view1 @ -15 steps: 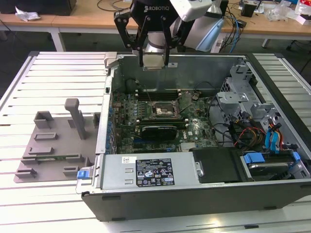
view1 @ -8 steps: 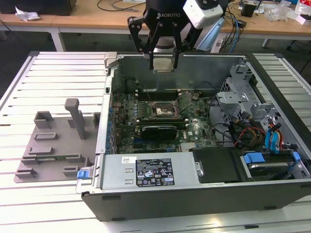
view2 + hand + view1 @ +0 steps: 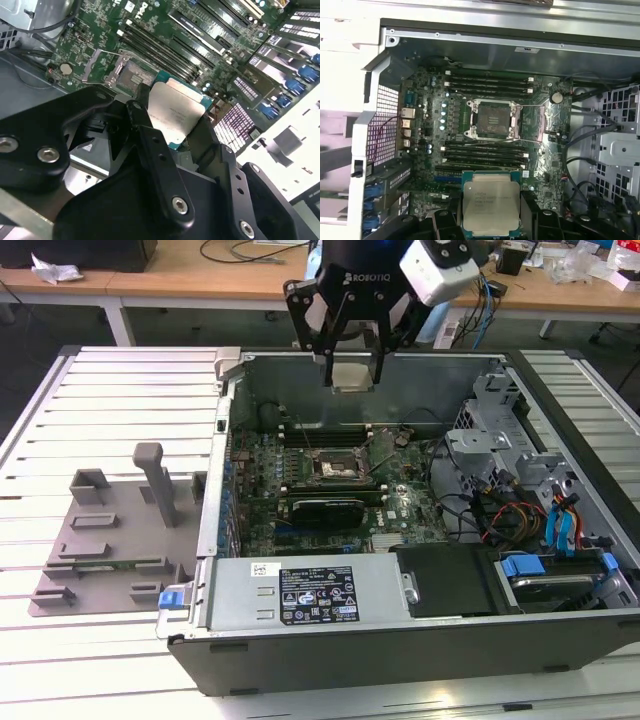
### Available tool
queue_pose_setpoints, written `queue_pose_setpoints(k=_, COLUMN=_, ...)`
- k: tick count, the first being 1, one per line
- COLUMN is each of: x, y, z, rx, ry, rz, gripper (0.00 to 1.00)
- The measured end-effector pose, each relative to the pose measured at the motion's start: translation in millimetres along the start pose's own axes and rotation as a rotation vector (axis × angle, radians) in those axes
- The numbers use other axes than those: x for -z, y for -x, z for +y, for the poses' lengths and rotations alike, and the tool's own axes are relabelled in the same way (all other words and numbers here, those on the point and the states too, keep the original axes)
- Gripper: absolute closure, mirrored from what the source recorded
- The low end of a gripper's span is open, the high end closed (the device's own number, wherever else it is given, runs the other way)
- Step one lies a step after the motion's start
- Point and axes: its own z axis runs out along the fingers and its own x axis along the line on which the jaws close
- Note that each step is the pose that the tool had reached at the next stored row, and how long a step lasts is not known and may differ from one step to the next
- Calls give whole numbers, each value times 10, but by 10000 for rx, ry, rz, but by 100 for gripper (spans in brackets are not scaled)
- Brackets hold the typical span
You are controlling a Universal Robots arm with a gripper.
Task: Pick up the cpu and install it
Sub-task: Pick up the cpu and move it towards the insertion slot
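My gripper (image 3: 352, 378) hangs above the open computer case (image 3: 400, 640), shut on the cpu (image 3: 352, 375), a small square chip with a pale silvery top. In both wrist views the cpu (image 3: 176, 116) (image 3: 491, 202) sits flat between the black fingers (image 3: 141, 112), its green edge showing. Below it on the green motherboard lies the dark square socket (image 3: 491, 119) (image 3: 131, 76) (image 3: 335, 468), its metal bracket swung open. The chip is held well above the board, apart from the socket.
Black memory slots (image 3: 487, 82) flank the socket. A grey fixture plate with upright posts (image 3: 118, 530) lies at the exterior view's left of the case. Cables and drive bays (image 3: 530, 510) fill the case's right side. A power supply (image 3: 300, 592) sits at its near edge.
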Motion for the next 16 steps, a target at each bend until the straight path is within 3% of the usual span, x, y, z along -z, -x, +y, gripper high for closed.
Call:
queue_pose_setpoints(k=13, x=-113, y=222, z=17, rx=1, ry=-3, rz=24, gripper=45)
queue_pose_setpoints(k=16, x=-172, y=309, z=84, rx=0, ry=-18, rz=35, gripper=45)
